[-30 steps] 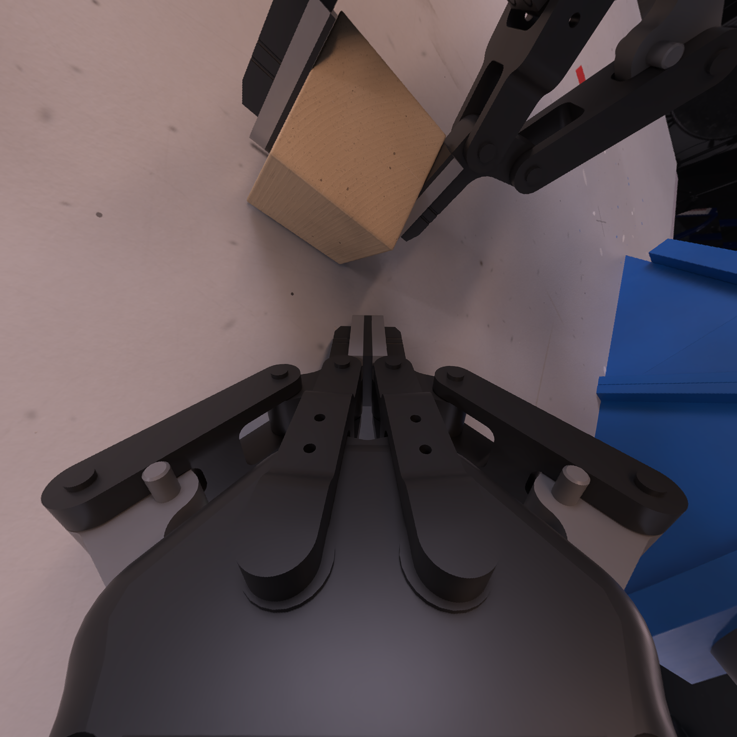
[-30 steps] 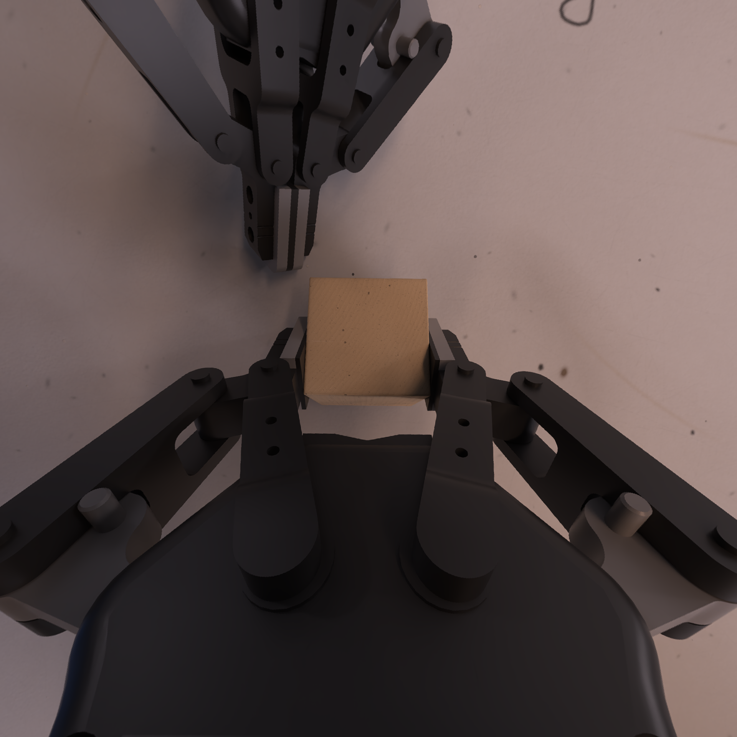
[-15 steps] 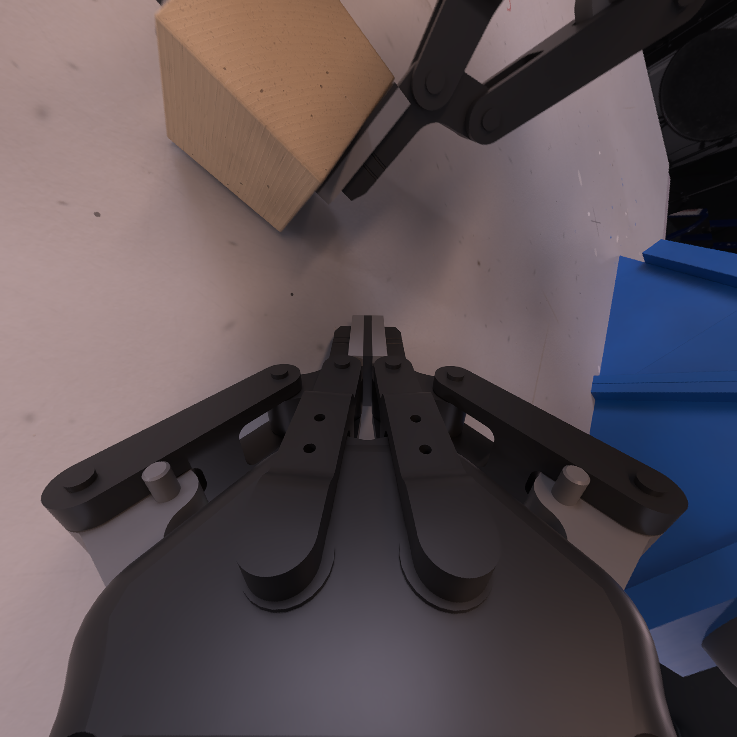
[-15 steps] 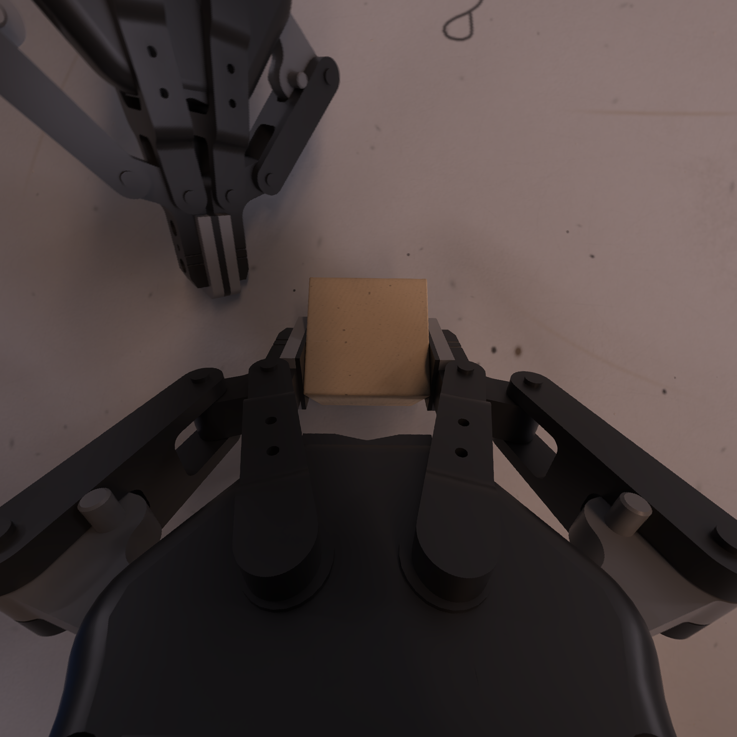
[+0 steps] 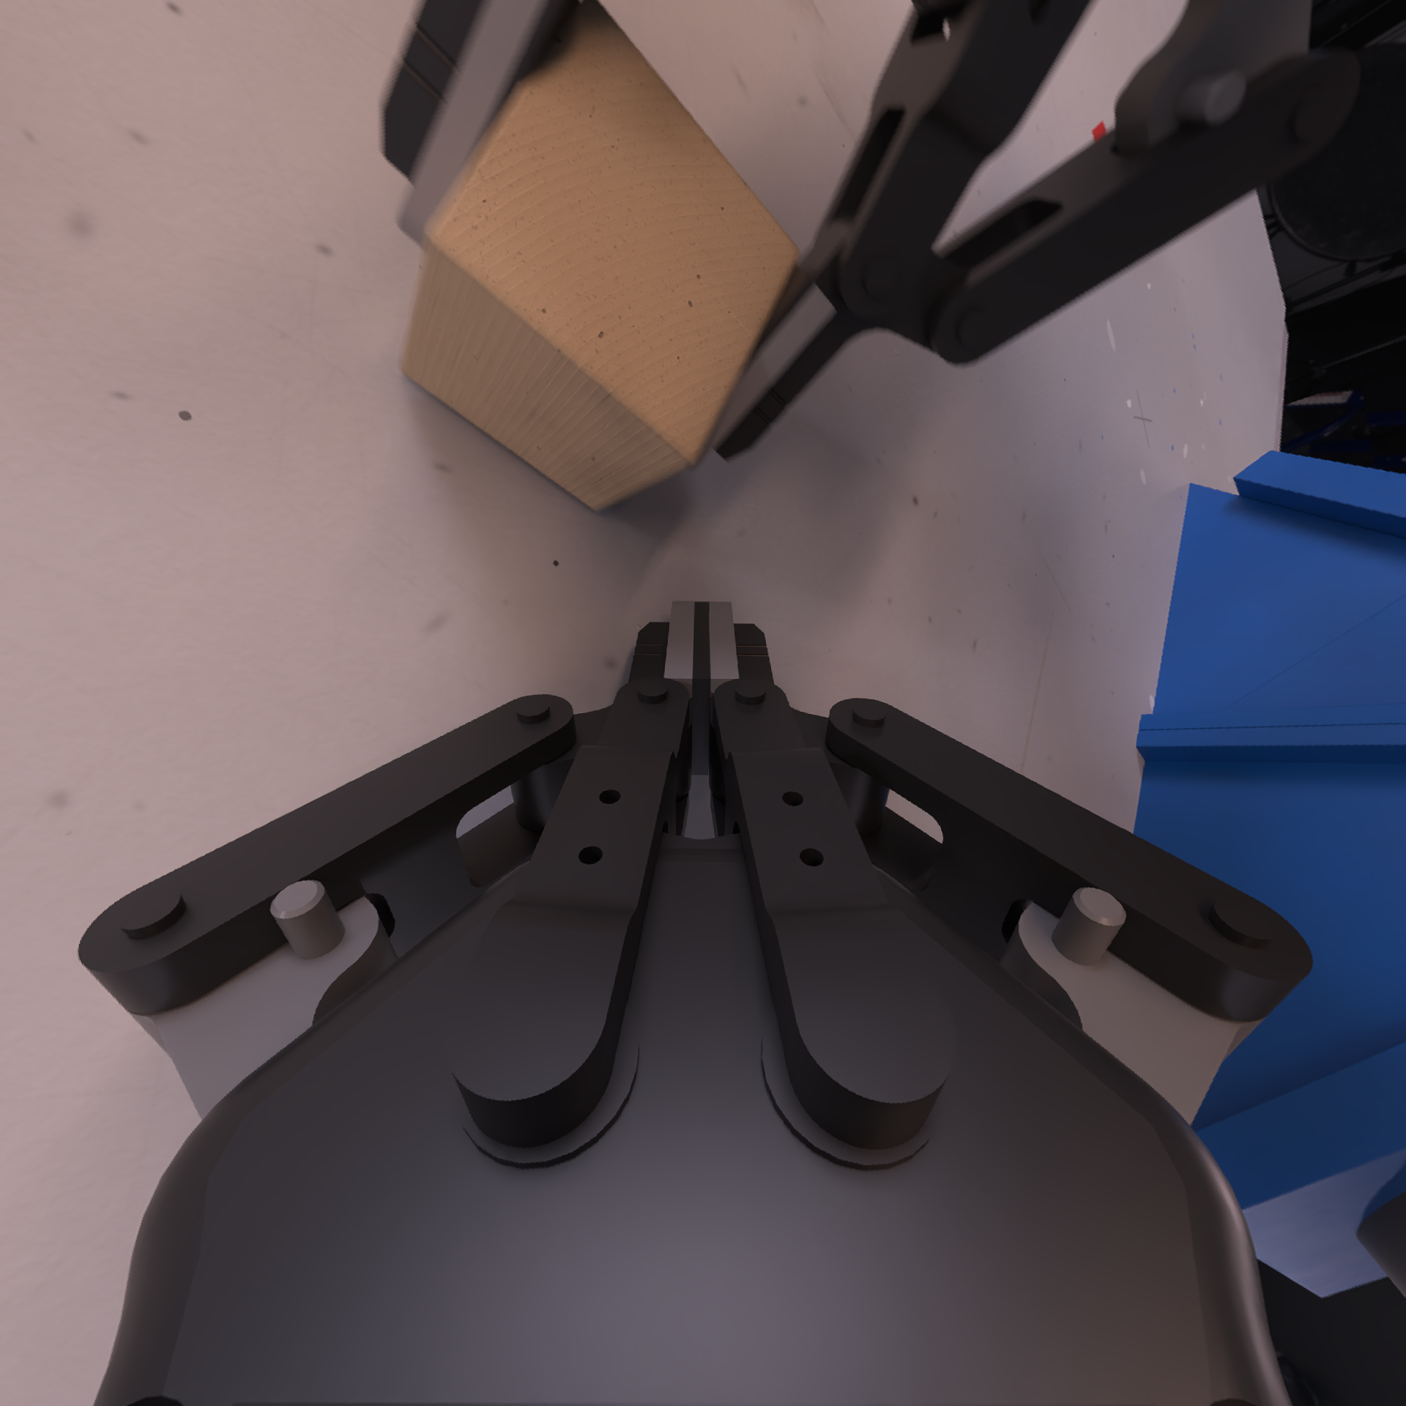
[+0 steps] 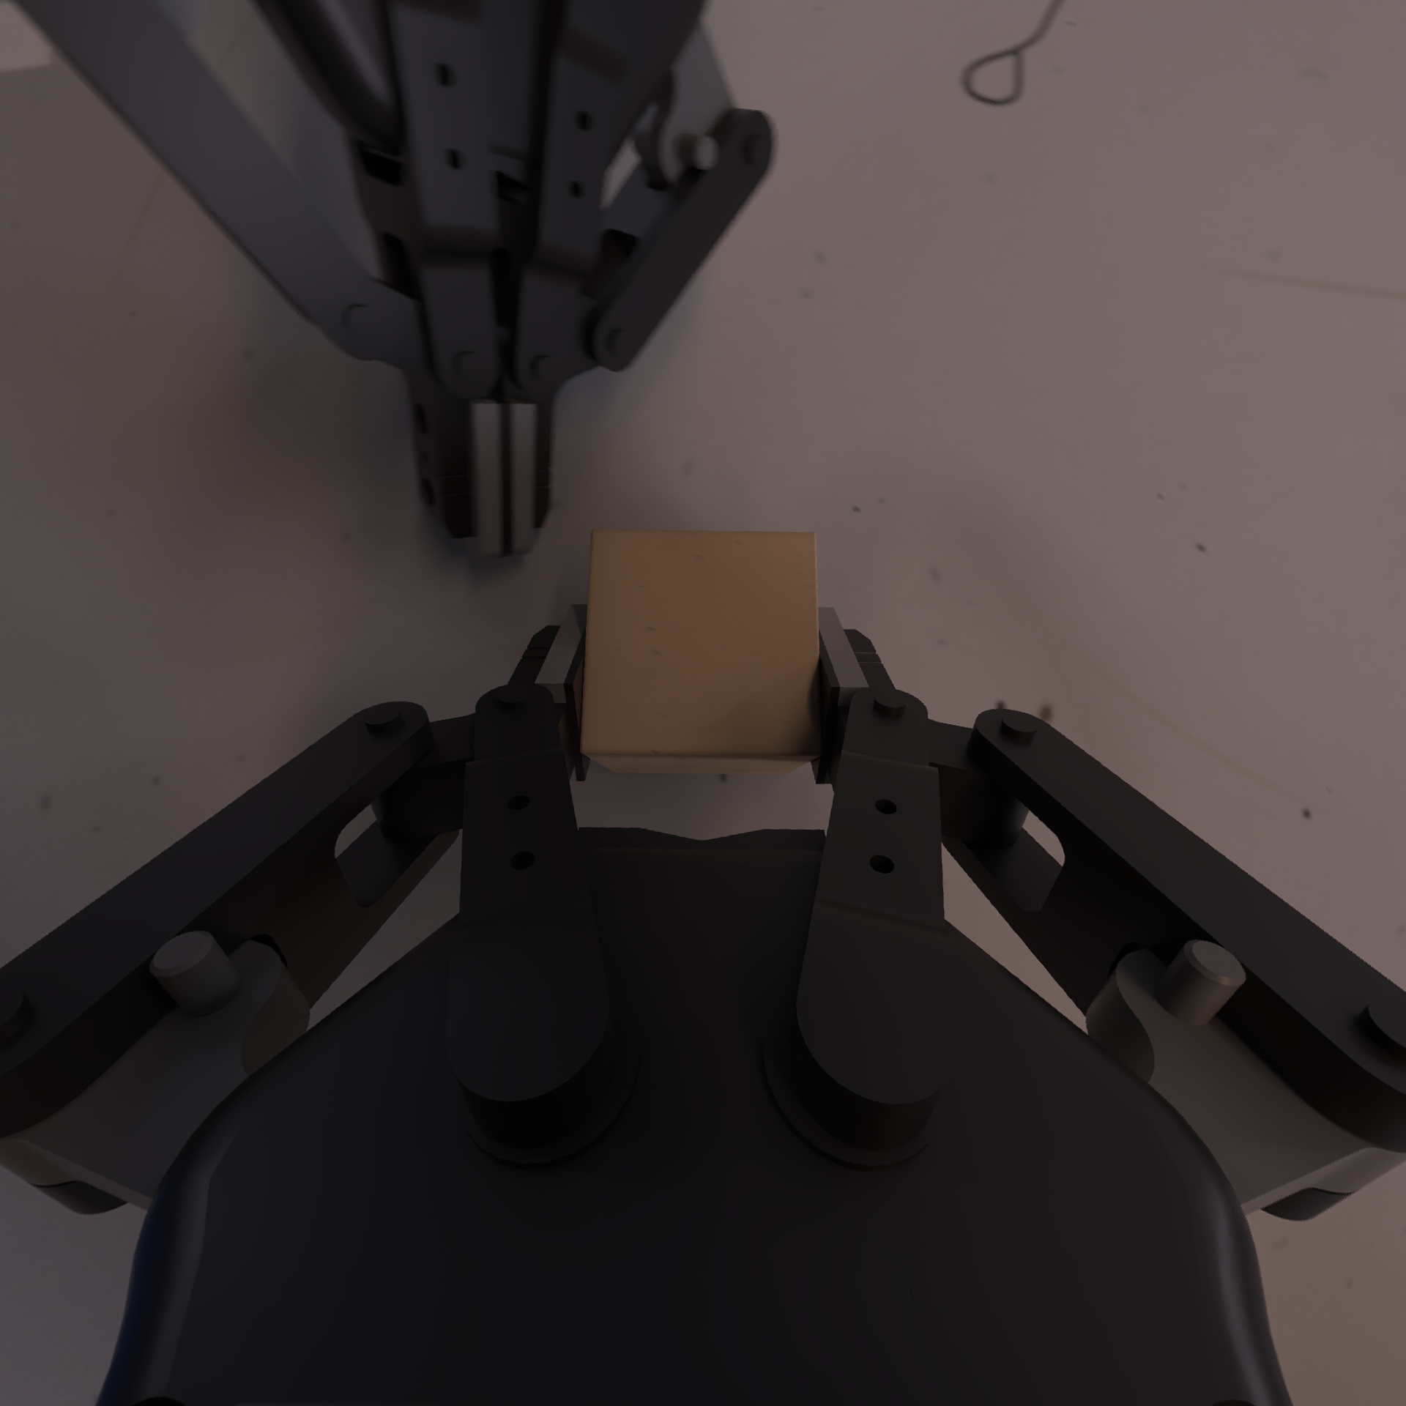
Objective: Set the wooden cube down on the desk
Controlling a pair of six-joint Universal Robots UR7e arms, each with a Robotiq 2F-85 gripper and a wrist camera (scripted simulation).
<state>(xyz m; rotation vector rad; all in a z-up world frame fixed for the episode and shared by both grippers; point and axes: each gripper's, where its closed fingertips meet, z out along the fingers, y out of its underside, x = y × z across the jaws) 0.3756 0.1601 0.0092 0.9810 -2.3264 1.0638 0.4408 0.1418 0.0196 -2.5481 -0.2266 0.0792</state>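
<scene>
We held the wooden cube [image 6: 696, 654] clamped between the two fingers of our right gripper [image 6: 698, 685], pads pressed flat on its opposite side faces, so that the bottom face stayed free to meet the desk [image 6: 1065, 380]. In the left wrist view the cube [image 5: 601, 259] hung tilted over the pale surface, its lowest corner close to the desk; we could not tell whether that corner touched. A soft shadow lay just beneath it, which we took as a sign that little height was left.

Our left gripper [image 5: 701, 635] was closed on nothing, fingertips pressed together, and sat just beside the cube, on its far left in the right wrist view [image 6: 502, 472]. We judged it was kept shut and slim so as not to catch the cube as it went down.

The task looked unfinished to us: the cube was in the grip, not resting on its own. The next move seemed to call for levelling the cube, lowering it until a face sat flat, then parting the fingers.

A blue box [image 5: 1278, 761] stood at the right, well apart from the cube, and a thin looped mark [image 6: 997, 76] lay on the far desk.
</scene>
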